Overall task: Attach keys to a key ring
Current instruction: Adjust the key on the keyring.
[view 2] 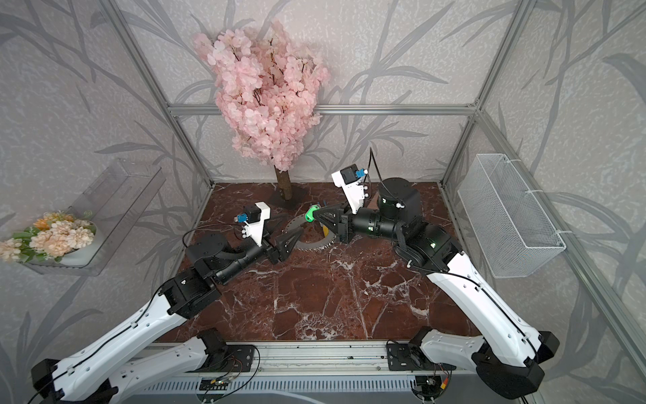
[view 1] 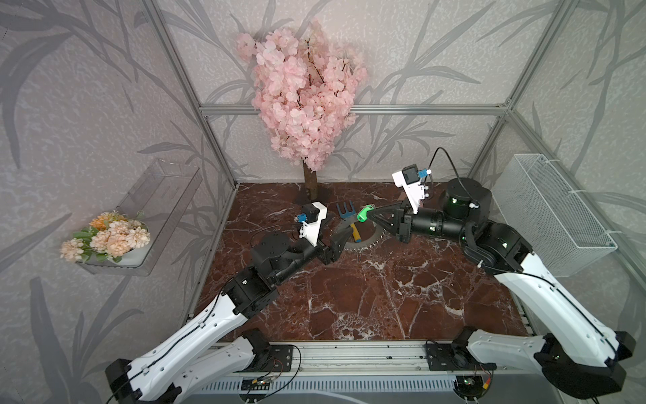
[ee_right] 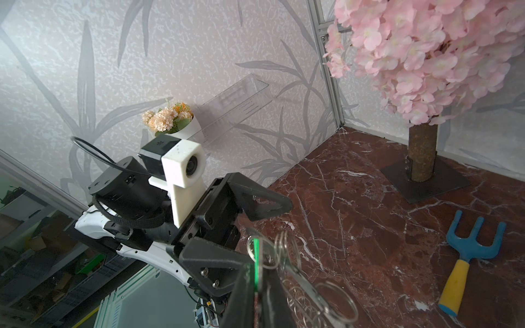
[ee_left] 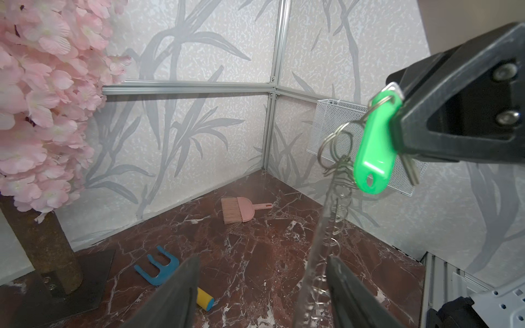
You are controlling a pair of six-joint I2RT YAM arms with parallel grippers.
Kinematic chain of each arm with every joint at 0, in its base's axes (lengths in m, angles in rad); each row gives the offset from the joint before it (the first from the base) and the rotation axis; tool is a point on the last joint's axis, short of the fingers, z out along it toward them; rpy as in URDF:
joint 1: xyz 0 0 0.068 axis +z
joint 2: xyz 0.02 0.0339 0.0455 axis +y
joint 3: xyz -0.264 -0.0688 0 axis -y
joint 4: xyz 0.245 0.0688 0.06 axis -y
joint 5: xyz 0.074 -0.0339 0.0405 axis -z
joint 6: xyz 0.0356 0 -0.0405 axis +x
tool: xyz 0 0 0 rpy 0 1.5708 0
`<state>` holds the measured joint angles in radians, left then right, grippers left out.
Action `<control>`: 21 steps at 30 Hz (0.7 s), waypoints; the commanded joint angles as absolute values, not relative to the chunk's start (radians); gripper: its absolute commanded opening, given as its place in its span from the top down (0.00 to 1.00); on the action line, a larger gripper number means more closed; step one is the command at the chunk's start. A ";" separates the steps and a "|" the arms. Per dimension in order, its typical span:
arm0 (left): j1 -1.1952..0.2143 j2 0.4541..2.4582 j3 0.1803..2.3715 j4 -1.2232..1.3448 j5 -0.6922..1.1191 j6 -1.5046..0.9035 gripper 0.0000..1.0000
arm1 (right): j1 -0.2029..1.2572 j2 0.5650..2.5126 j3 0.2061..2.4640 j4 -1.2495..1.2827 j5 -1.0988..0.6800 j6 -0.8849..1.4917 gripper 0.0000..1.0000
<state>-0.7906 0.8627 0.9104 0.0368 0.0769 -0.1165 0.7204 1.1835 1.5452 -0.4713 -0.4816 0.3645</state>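
Note:
My right gripper (view 1: 374, 214) is shut on the green tag (ee_left: 373, 150) of the key (ee_left: 409, 170), held above the table. The tag also shows in a top view (view 2: 310, 214). The key ring (ee_left: 318, 241), a grey disc fringed with split rings, stands tilted, its upper rim up by the tag. Its top rings meet the tag's ring; whether they are linked I cannot tell. My left gripper (ee_left: 262, 259) is open, with the disc's rim between its jaws, close beside one finger (ee_left: 345, 286). In both top views the disc (view 1: 367, 245) (view 2: 309, 244) lies between the two grippers.
A blue-and-yellow toy fork (view 1: 346, 214) (ee_right: 468, 250) lies just behind the disc. A pink brush sits near the far corner. The pink blossom tree (view 1: 304, 98) stands at the back on a dark base. A white mesh basket (view 1: 552, 210) hangs on the right wall.

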 commanded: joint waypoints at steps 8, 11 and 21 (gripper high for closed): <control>-0.788 0.794 0.937 0.036 0.077 -0.071 0.28 | 0.716 1.217 1.697 -0.647 -0.525 0.225 1.00; -0.787 0.777 0.974 0.021 0.105 -0.062 0.28 | 0.712 1.230 1.731 -0.697 -0.565 0.190 1.00; -0.782 0.771 1.120 -0.090 0.182 -0.048 0.35 | 0.682 1.257 1.770 -0.748 -0.791 0.099 1.00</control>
<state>-0.7895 0.7654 1.0756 -0.0429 0.1364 -0.0677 0.6926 1.2522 1.7313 -0.7479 -0.6899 0.1513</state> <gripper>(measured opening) 0.650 0.098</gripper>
